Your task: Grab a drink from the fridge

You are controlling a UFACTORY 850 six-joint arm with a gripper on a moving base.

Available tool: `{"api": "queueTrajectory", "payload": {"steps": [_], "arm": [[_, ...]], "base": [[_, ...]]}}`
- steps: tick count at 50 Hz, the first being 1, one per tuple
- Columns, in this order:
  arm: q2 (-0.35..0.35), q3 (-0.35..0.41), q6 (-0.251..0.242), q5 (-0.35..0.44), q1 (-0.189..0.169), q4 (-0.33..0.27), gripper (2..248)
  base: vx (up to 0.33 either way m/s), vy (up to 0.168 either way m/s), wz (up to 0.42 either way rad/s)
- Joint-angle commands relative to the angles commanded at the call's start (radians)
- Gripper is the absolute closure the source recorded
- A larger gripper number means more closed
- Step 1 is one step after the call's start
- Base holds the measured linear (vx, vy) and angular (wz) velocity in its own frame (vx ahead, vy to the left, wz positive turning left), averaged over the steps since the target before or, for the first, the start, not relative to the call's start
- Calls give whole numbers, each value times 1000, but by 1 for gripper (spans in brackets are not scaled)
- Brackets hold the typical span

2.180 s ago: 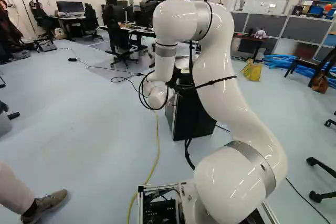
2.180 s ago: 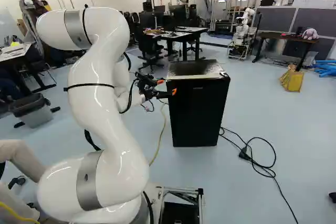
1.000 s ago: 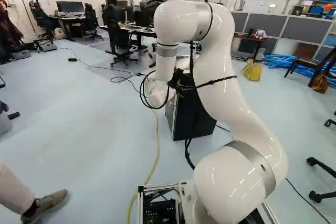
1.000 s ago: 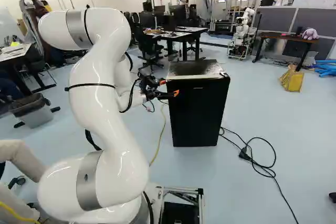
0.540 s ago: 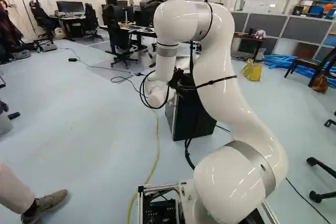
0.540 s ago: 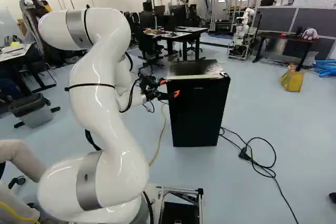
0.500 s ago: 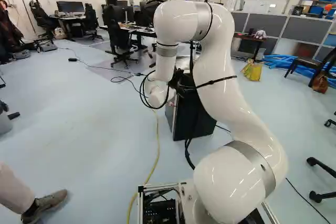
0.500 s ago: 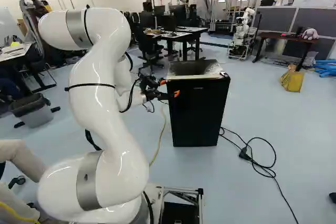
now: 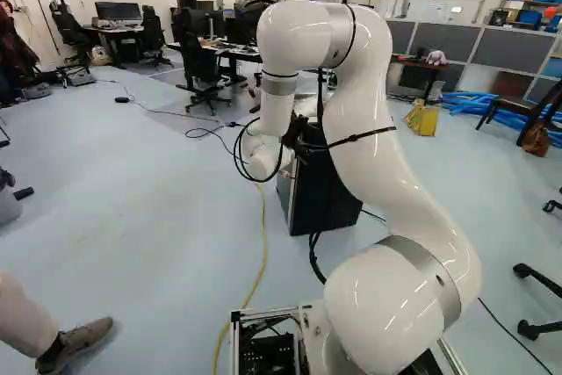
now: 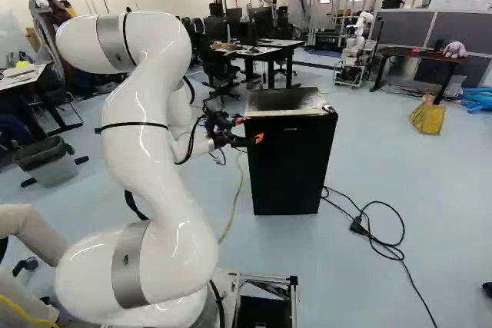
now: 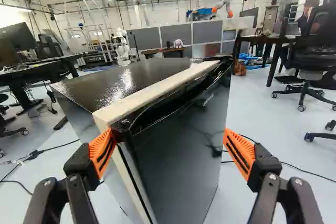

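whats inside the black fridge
Nothing inside the fridge can be seen, because its door covers the front. Whether it holds any drinks can't be told.

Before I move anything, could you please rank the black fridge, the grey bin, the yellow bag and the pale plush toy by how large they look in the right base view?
1. black fridge
2. grey bin
3. yellow bag
4. pale plush toy
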Motion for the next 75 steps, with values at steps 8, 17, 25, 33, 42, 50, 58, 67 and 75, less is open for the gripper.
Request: {"api": "queueTrajectory", "payload": {"steps": [8,17,25,33,42,50,58,67,75], "arm": [[0,0,0,0,0,8,3],[0,0,0,0,0,17,3],[0,0,0,0,0,25,3],[0,0,0,0,0,34,3],[0,0,0,0,0,43,3],[0,0,0,0,0,51,3],[1,1,0,0,0,60,3],[3,5,0,0,1,69,3],[7,12,0,0,2,77,3]], "base": [[0,0,0],[0,0,0],[0,0,0],[0,0,0],[0,0,0],[0,0,0],[0,0,0],[0,0,0],[0,0,0]]}}
